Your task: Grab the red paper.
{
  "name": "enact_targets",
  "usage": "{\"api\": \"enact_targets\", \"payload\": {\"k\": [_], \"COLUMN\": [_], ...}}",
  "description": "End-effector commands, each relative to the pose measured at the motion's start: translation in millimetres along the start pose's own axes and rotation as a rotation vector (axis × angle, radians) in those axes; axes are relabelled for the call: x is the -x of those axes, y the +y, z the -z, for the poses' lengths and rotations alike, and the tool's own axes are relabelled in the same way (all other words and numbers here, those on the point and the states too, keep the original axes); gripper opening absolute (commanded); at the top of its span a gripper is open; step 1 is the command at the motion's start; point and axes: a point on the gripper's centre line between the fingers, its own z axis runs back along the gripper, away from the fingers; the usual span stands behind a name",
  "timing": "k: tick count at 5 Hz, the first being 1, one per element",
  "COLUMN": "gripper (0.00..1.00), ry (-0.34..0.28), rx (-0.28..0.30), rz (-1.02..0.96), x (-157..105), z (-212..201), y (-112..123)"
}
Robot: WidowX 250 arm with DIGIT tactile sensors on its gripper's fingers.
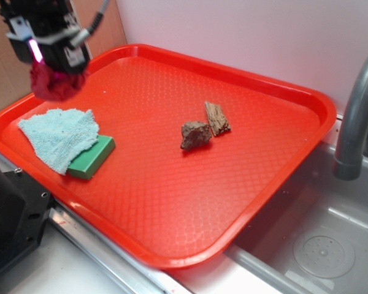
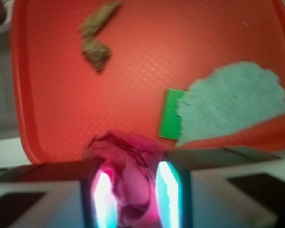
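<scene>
Two glowing fingers (image 2: 167,190) of gripper (image 1: 51,64) clenched around crumpled crimson red paper (image 2: 128,166), raised over dimpled plastic tray's (image 1: 172,184) near-left edge.

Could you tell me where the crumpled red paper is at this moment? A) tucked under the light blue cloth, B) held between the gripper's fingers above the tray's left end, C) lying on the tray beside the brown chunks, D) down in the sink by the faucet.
B: the red paper is pinched in the gripper, lifted off the tray above the blue cloth.
</scene>
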Motion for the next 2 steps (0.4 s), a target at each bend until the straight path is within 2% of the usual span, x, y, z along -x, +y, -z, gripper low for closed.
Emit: {"api": "enact_targets", "payload": {"k": [1, 2], "gripper": [0.00, 0.00], "ry": [-0.154, -0.243], "rx": [-0.077, 0.007], "rz": [-0.100, 0.057], "x": [-14.6, -35.2], "z": [-37.1, -38.2], "y": [28.7, 24.2]}}
